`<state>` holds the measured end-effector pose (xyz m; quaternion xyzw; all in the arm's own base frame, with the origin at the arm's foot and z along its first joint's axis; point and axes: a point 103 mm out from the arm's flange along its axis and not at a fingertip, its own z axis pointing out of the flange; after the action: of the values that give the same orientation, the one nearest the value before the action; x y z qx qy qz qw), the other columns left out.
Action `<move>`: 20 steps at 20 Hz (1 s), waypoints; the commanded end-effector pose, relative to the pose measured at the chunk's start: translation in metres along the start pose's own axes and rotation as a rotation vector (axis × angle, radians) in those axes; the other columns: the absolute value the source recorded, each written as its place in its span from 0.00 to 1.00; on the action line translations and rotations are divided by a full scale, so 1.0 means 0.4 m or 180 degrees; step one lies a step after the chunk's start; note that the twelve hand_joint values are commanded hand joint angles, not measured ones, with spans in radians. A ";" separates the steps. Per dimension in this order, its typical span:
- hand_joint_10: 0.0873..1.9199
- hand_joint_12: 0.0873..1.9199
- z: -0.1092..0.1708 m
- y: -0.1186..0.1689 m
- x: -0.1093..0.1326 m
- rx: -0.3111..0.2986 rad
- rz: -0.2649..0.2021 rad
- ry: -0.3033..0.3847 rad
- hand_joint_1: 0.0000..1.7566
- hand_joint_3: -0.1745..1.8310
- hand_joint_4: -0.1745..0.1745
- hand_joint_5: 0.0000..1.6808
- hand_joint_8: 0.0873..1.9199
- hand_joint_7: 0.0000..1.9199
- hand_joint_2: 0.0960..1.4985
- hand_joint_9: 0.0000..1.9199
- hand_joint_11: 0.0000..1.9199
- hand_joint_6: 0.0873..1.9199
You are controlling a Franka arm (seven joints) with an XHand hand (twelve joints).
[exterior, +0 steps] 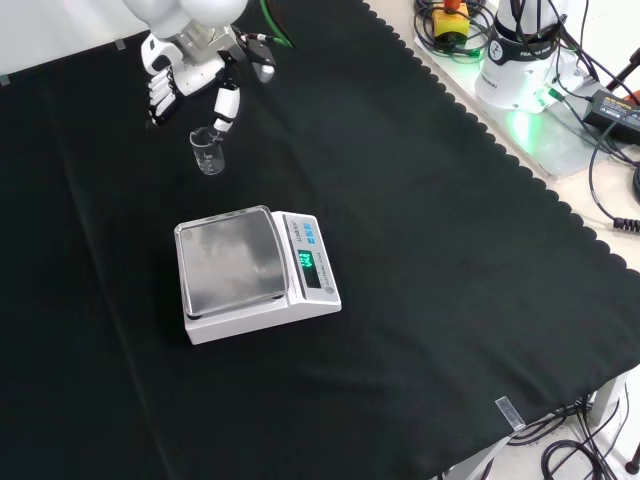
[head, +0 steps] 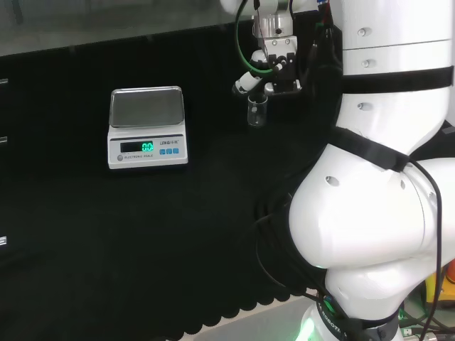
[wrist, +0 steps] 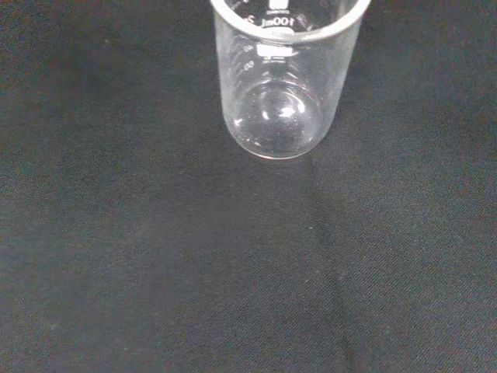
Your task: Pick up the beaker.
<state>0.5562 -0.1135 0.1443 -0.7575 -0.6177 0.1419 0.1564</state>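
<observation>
Head view: my hand [head: 274,67] hangs just above the beaker [head: 257,111], fingers relaxed and spread, not gripping anything. Beaker stands upright on the tabletop [head: 142,234], to the right of the scale [head: 147,128], well apart from it.

Front view: beaker [exterior: 209,151] sits beyond the scale [exterior: 252,270], w/ my hand [exterior: 190,75] over it; one fingertip [exterior: 225,113] near the rim, can't tell if touching.

Wrist view: beaker [wrist: 281,78] upright on black cloth, looks empty.

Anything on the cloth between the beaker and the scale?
Nothing: in the front view only bare black cloth separates the beaker from the scale.
</observation>
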 end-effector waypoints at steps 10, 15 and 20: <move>0.46 0.76 0.061 0.017 -0.039 0.0235 0.0019 0.0216 0.28 0.27 0.25 0.18 0.40 0.02 0.54 0.02 0.00 0.00; 0.47 0.79 0.087 0.029 -0.030 0.0326 -0.0001 0.0281 0.29 0.27 0.24 0.18 0.40 0.02 0.54 0.03 0.00 0.00; 0.47 0.80 0.106 0.043 -0.018 0.0411 -0.0007 0.0306 0.31 0.27 0.23 0.18 0.41 0.02 0.54 0.05 0.02 0.00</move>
<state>0.5516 -0.1256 0.1058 -0.7541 -0.6018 0.1414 0.2220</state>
